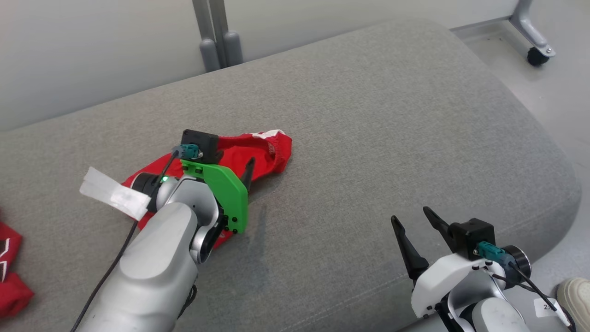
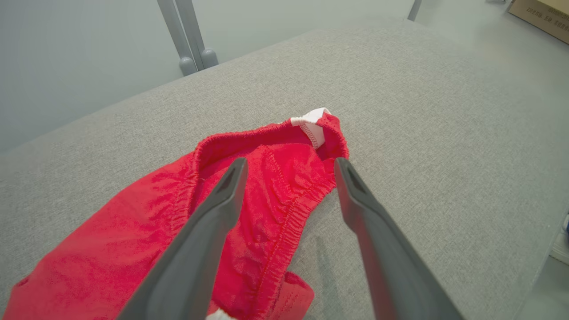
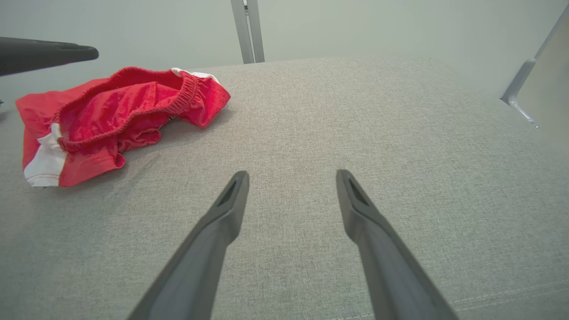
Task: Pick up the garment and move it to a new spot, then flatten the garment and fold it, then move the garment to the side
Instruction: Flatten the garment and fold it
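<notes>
- Cushion [image 1: 392, 106] of grey fabric carries the work. We see its rounded edge run down the right side and round the near right corner, with pale floor [image 1: 553, 106] beyond. Its right half is open fabric.
- Garment [image 1: 272, 152], red with white trim, lies crumpled at the cushion's left-centre, well in from the far edge.
- Left jaws stand wide and hold nothing. We find them just above the garment, with its elastic waistband [image 2: 293, 213] running between the two fingers. Whether a tip touches the cloth we cannot tell.
- Right jaws also stand wide and empty, over bare cushion near the near right corner, well apart from the garment.
- Another red cloth [image 1: 11, 272] sits at the head view's left border.
- A pale shoe [image 1: 574, 295] rests on the floor by the right arm.
</notes>
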Controlling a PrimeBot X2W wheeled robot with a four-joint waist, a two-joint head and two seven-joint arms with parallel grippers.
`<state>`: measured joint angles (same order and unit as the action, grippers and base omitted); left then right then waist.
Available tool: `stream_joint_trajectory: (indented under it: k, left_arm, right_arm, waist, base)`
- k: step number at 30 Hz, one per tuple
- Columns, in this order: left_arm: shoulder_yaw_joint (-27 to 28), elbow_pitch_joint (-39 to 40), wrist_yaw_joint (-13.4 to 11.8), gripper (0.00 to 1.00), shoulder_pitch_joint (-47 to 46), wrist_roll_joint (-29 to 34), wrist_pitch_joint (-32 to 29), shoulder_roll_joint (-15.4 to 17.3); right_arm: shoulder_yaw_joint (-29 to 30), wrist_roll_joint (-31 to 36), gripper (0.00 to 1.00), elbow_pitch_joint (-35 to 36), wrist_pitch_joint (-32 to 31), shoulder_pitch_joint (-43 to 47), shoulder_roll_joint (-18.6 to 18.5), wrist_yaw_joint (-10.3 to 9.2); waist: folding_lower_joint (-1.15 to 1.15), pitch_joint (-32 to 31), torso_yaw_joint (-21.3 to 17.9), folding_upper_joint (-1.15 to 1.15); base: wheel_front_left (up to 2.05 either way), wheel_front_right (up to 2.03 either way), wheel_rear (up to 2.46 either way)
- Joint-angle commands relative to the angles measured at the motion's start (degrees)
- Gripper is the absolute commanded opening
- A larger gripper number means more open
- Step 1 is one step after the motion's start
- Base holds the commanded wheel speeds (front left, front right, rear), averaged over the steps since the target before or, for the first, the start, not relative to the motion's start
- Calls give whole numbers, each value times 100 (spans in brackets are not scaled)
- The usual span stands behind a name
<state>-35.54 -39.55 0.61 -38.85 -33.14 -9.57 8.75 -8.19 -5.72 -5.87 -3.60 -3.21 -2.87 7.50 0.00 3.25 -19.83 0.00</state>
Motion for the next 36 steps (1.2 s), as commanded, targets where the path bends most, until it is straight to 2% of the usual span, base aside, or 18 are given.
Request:
stream_joint_trajectory:
  k: [1, 4, 8, 17, 21, 24, 26, 27, 28, 36]
  left_arm:
    - [-59, -8, 32, 100, -50, 66, -40, -8]
    - [-198, -46, 91, 100, -99, 99, -122, -85]
    - [-324, -169, 10, 100, -214, 261, -103, -108]
    - [-348, -586, -98, 100, -465, 296, 39, -179]
    - [-349, -790, -25, 98, -582, 229, 68, -246]
    - [-350, -898, 16, 47, -690, 185, 127, -322]
    - [-355, -970, 42, 36, -747, 163, 179, -355]
    - [-358, -1011, 50, 27, -773, 158, 200, -365]
    - [-373, -1061, 71, 0, -791, 146, 183, -376]
    - [-390, -1382, 72, 0, -955, 29, 191, -466]
  right_arm:
    - [-17, -16, 100, 8, 33, -81, -3, -2]
    - [7, -66, 100, -11, 86, -100, -3, -2]
    - [47, -104, 100, -50, 157, -144, 0, -2]
    - [13, -216, 100, -159, 288, -254, -2, -2]
    - [-28, -255, 100, -205, 338, -314, -2, -1]
    - [-49, -289, 100, -246, 372, -324, -3, -2]
    - [-57, -298, 100, -277, 388, -341, -3, -2]
    - [-63, -290, 100, -290, 392, -348, -3, -2]
    - [-69, -286, 100, -303, 396, -353, -3, -2]
    - [-79, -333, 100, -361, 441, -378, -3, -2]
  waist:
    - [0, 245, -382, 0]
    - [0, 366, -553, 0]
    - [0, 510, -681, 0]
    - [0, 699, -751, 0]
    - [0, 754, -758, 0]
    - [0, 779, -761, 0]
    - [0, 783, -764, 0]
    - [0, 782, -767, 0]
    - [0, 780, -772, 0]
    - [0, 790, -771, 0]
  base:
    - [0, 0, 0]
    - [0, 0, 0]
    - [0, 0, 0]
    - [0, 0, 0]
    - [0, 0, 0]
    - [0, 0, 0]
    - [0, 0, 0]
    - [0, 0, 0]
    - [0, 0, 0]
    - [0, 0, 0]
